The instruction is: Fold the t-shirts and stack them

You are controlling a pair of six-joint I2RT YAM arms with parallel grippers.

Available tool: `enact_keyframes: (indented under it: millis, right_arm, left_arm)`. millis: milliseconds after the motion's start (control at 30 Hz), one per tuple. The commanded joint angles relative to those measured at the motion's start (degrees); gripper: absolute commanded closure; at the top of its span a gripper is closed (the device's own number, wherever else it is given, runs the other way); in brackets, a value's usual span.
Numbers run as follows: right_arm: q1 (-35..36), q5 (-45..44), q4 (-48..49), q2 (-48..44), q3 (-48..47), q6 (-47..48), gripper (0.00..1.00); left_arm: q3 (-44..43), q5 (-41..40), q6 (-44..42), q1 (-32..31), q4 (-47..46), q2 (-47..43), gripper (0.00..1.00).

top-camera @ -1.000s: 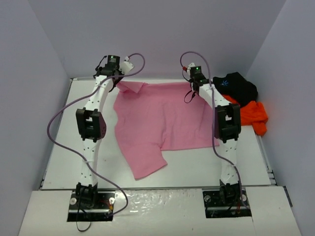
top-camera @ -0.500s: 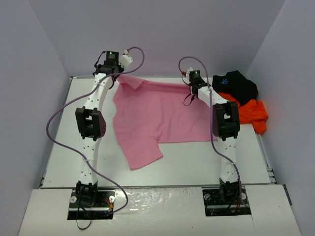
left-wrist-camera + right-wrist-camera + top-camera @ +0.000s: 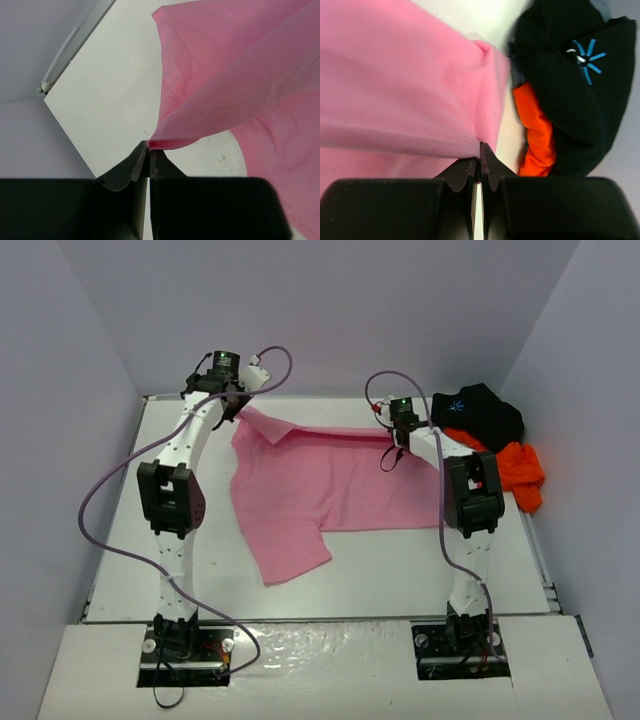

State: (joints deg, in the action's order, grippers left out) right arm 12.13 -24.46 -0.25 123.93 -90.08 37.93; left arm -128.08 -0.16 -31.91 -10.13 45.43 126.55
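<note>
The pink t-shirt (image 3: 320,485) lies spread out in the middle of the worktop (image 3: 400,575). One sleeve points to the near left. Its far edge is lifted up off the worktop, and the rest lies flat.

The left gripper (image 3: 238,412) is pinched tight on the far left corner of that edge. The left wrist view shows the seam caught right at the tips. The right gripper (image 3: 397,436) is pinched tight on the far right corner, with a fold of pink cloth running into its tips. The far edge stretches between the two like a line.

The black t-shirt (image 3: 485,412), with its little blue star, sits bunched up in the far right corner. The orange t-shirt (image 3: 515,478) is bunched up just near it, and the two touch. Both are just beside the right end of the pink one.

This looks like the first fold of the pink t-shirt. No shirt is folded yet.

Next, both grippers likely need to carry the far edge over toward the near edge. They should move at the same speed, so the cloth stays straight and does not sag. Then they lay it down, edge on edge, and let go. The right gripper should stay away from the black and orange heap.
</note>
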Motion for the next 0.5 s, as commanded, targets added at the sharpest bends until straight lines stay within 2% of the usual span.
enact_keyframes:
  millis: [0,200,467]
  right_arm:
    - [-1.1,-3.1,3.3,-7.7,-3.4,2.1,1.0]
    - [-1.1,-7.1,2.8,-6.9,-8.1,10.7,1.0]
    - [-0.5,-6.3,-3.1,-7.0,-6.3,11.2,1.0]
  left_arm:
    - [-0.2,-1.2,0.7,-0.2,-1.0,-7.5,1.0]
    - [-2.1,-1.6,0.6,-0.2,0.6,-7.5,1.0]
    - [-1.9,-1.7,0.2,-0.6,2.0,-8.2,1.0]
